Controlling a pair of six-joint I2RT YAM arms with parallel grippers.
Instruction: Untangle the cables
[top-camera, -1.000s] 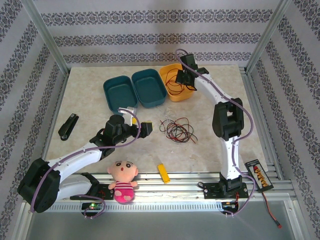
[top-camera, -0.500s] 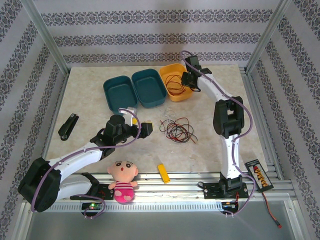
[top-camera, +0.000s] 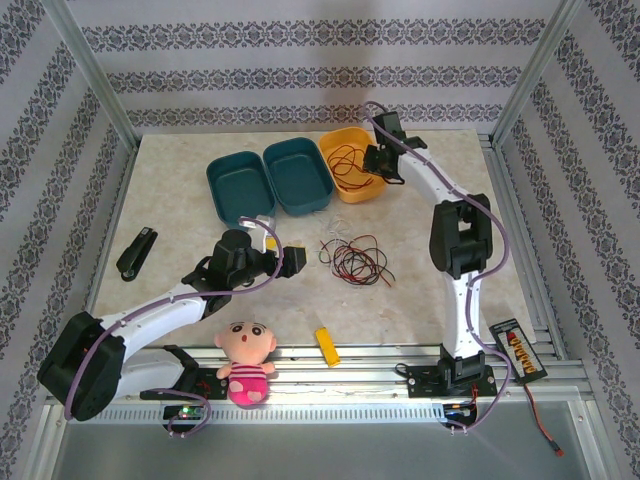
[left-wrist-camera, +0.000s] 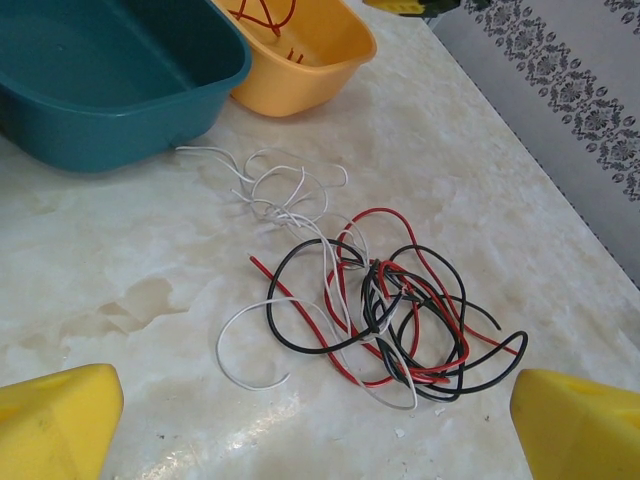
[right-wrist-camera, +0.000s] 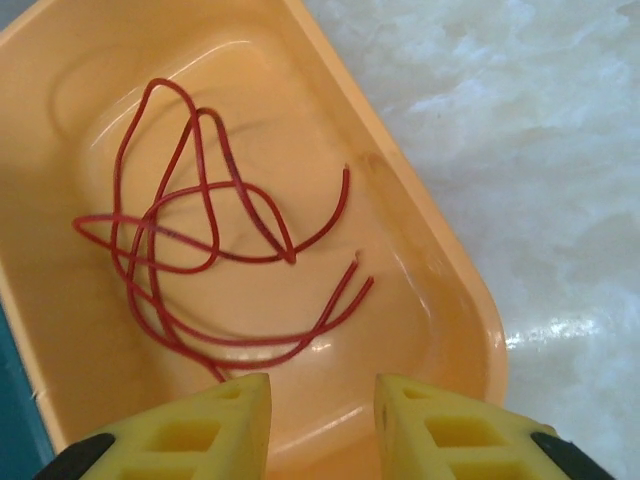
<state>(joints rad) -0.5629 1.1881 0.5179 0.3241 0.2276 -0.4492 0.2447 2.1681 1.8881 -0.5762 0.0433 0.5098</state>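
You won't find any words or numbers you can read here. The little black box (top-camera: 519, 351) by the near right corner of the tabletop (top-camera: 400, 310) has a red and yellow sticker on it, but the marks on it are too small to make out.

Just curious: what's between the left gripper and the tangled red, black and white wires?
Bare marble tabletop, top view, between left gripper and wires.

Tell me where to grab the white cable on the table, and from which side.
Probably the white cable at its curly end, from above on the teal bin side: those loops lie flat and clear of the red-black knot.
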